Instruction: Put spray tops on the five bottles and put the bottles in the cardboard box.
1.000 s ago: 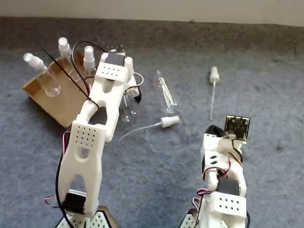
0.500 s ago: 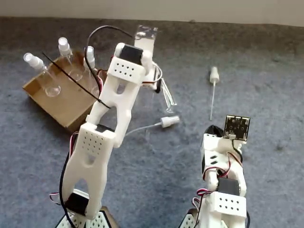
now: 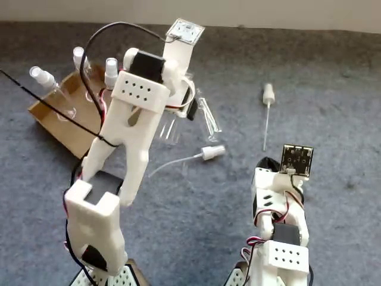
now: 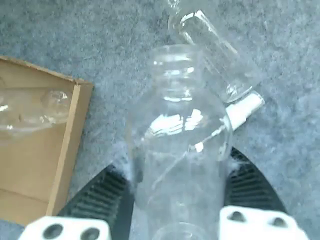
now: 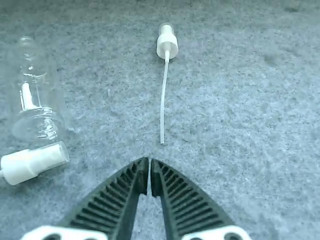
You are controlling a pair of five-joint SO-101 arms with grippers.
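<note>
Capping step: topless bottle (image 4: 175, 125) is clamped in left pincer (image 4: 177, 172). Right pincer (image 5: 150, 170) is held together, empty; spray top (image 5: 166, 45) should be fetched next.

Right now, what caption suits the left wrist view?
Left gripper holding a topless clear bottle above the carpet, cardboard box alongside, second bottle lying nearby.

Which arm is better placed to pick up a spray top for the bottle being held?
Right. The right gripper holds nothing, and a loose spray top lies straight ahead of it. The left gripper is occupied, clamped on the uncapped bottle.
</note>
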